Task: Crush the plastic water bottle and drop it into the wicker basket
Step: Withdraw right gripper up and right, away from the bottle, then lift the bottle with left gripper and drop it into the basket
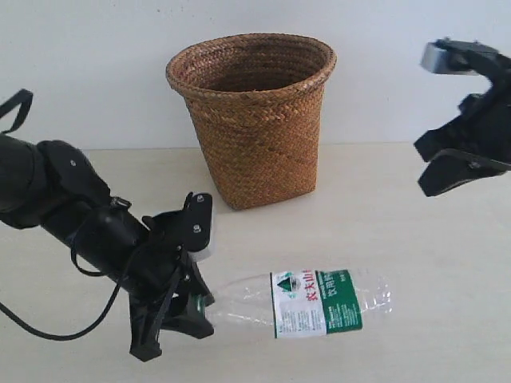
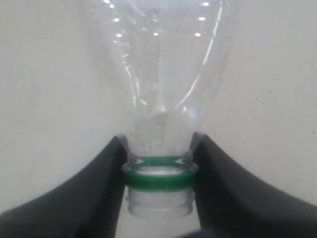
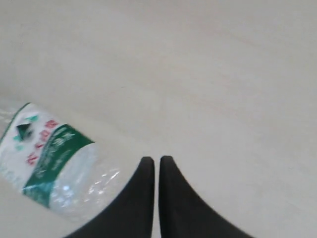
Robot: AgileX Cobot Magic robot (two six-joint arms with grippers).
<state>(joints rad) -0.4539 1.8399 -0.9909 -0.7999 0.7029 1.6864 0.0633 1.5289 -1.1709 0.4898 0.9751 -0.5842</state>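
The plastic water bottle lay on its side on the counter, clear, its green-and-white label with red characters facing up. Its green-ringed neck was pinched between the jaws of the left gripper. The wicker basket stood upright behind it, brown, its braided rim flared, apart from the bottle.
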